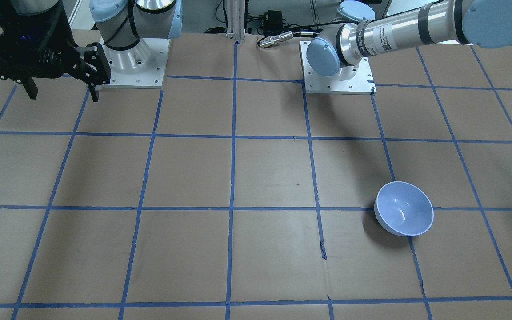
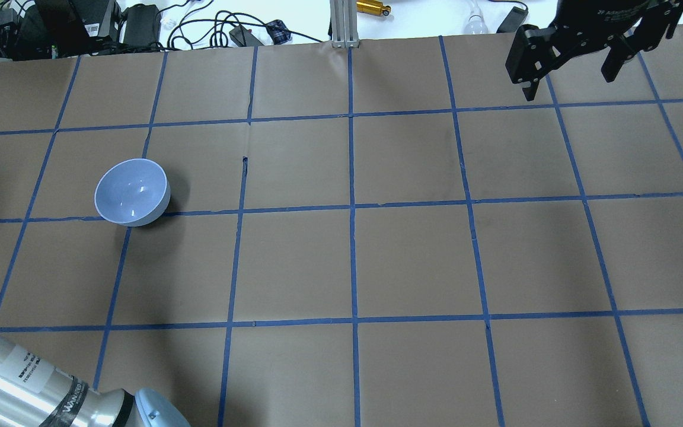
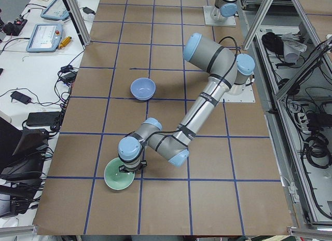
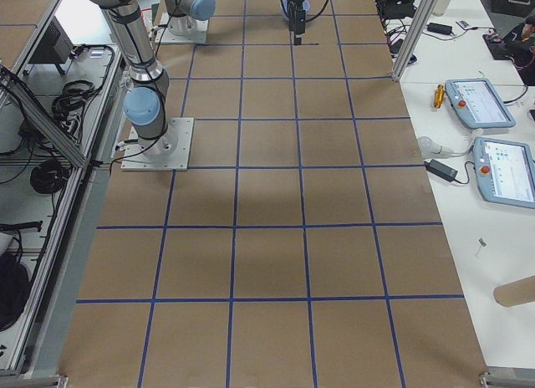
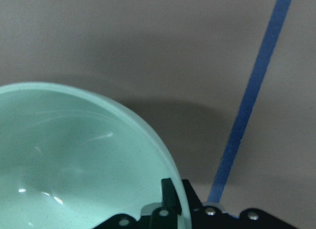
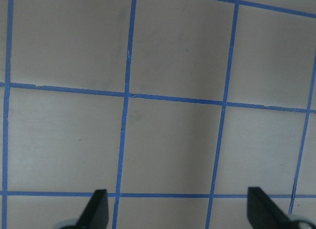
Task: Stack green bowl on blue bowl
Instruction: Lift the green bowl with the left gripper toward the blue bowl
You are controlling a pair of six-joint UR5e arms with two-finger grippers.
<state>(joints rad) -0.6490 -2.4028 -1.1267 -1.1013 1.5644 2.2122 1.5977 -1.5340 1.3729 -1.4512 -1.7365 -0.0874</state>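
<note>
The green bowl (image 3: 118, 177) sits upright near the table's left end; it fills the lower left of the left wrist view (image 5: 74, 165). My left gripper (image 5: 180, 204) is shut on its rim, one finger inside and one outside; the exterior left view shows the gripper (image 3: 127, 167) on the bowl's near edge. The blue bowl (image 2: 132, 191) stands upright and empty on the table, about two grid squares away, and also shows in the front view (image 1: 403, 214). My right gripper (image 2: 568, 86) hangs open and empty above the far right of the table, far from both bowls.
The brown table cover carries a blue tape grid. The arms' white base plates (image 1: 134, 66) (image 1: 338, 82) stand on the robot's side. Cables and teach pendants (image 4: 481, 104) lie beyond the far edge. My left arm's forearm (image 1: 398, 33) stretches over the table's left part.
</note>
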